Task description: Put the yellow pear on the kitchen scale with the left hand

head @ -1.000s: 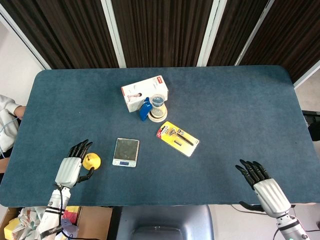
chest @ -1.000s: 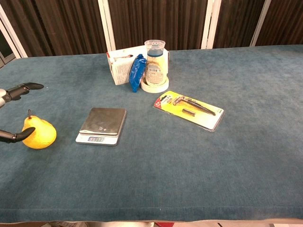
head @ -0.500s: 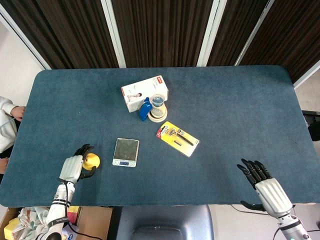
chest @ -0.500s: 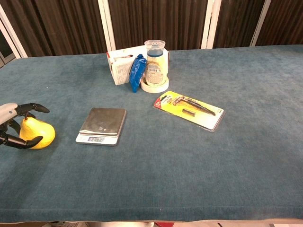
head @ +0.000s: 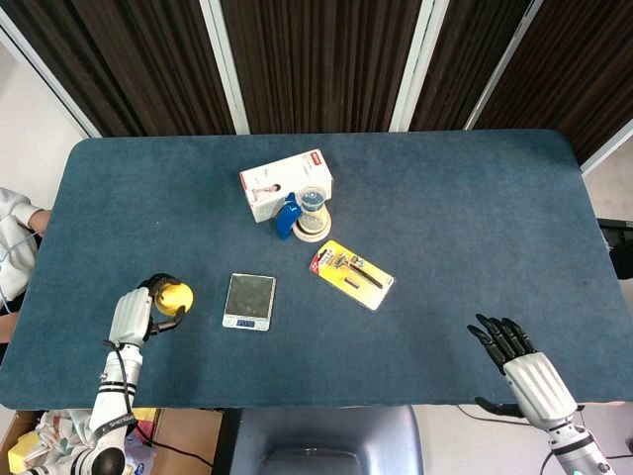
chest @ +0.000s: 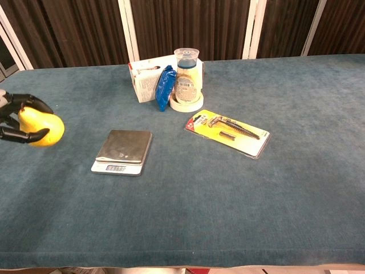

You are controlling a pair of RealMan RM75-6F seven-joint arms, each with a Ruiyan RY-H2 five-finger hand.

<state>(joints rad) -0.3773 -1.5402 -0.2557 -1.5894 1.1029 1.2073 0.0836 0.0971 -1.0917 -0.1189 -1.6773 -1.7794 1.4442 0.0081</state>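
The yellow pear (head: 176,296) (chest: 43,128) is gripped by my left hand (head: 138,309) (chest: 17,121), whose dark fingers curl around it above the table's left front. The kitchen scale (head: 249,301) (chest: 122,151), a small flat one with a steel plate and a lit display, lies just right of the pear with nothing on it. My right hand (head: 519,361) hangs open at the table's front right corner, far from both, and shows only in the head view.
A white box (head: 285,184), a blue packet (head: 288,216) and a jar on a tape roll (head: 314,213) stand behind the scale. A yellow blister pack with tools (head: 351,274) lies to the scale's right. The blue table's front edge (head: 316,404) is close to both hands.
My left hand closed around the pear and lifted it off the cloth, carrying it upward. The right hand stayed put.
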